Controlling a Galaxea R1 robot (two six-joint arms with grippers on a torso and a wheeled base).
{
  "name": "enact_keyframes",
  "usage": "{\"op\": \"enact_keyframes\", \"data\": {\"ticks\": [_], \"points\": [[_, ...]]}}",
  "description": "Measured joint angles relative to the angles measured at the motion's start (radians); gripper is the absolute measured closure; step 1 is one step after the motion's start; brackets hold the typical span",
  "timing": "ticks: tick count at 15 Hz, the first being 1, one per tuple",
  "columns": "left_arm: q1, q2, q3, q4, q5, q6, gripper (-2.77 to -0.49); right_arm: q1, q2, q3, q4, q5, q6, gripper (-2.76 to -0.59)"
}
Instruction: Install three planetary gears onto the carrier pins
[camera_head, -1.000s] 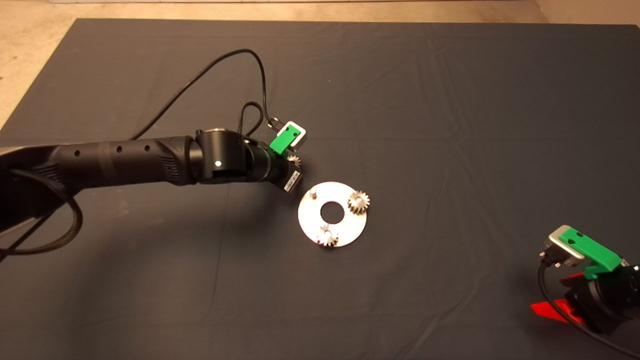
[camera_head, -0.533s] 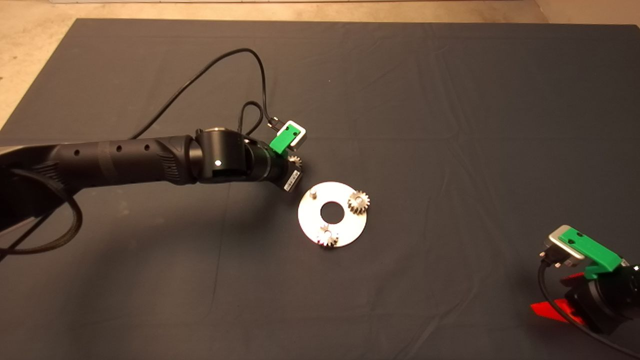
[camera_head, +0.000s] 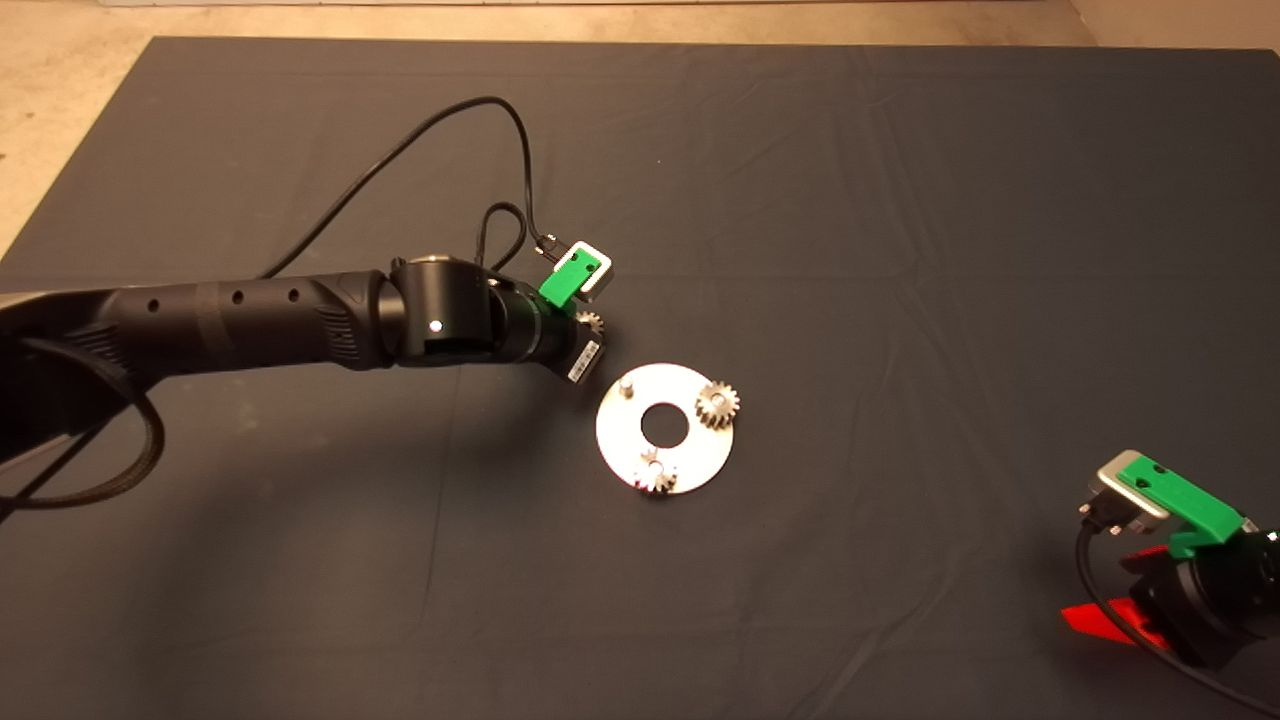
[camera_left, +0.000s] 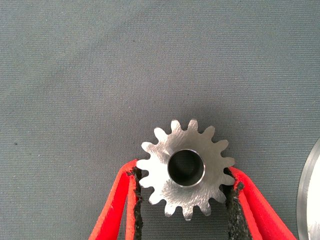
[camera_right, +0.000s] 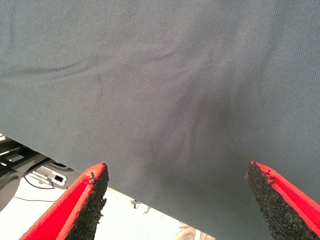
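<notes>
Here, you are looking at a dark mat (camera_head: 900, 200) with plenty of open room: its right half and its lower left are lying bare, and the pale floor (camera_head: 60, 120) is showing past its top and upper left edges. Your left gripper (camera_left: 185, 200) is sitting just left of centre in the head view, at the upper left of the disc (camera_head: 615, 440), with its fingers (camera_left: 117, 205) closed in on the third planetary gear (camera_left: 186, 167); the black pads are pressing the teeth on either side, and the gear is facing the wrist camera flat, centre hole open. In the head view that gear is peeking out beside the green mount, near the disc but apart from it. The disc is lying flat at mid-frame and carrying two gears already: one (camera_head: 717, 404) on the pin at its right, one (camera_head: 654, 474) on the pin at its lower edge. The bare carrier pin (camera_head: 626, 386) is standing at the disc's upper left, nearest your gripper. A small white label (camera_head: 585, 362) on the left wrist is showing print too small to read. Your right gripper (camera_right: 175, 200) is waiting at the lower right edge, fingers spread wide, holding nothing.
</notes>
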Motion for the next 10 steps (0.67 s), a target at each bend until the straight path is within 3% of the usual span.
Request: {"op": "enact_keyframes", "data": {"ticks": [6,10], "points": [[0.0,-0.005,0.0,0.0,-0.004,0.0,-0.74,0.0,0.0,0.0,0.0,0.0,0.0,-2.05],[0.001,-0.031,0.037,-0.004,0.016,0.001,-0.68,0.0,-0.002,0.0,0.0,0.001,0.0,-2.05]]}}
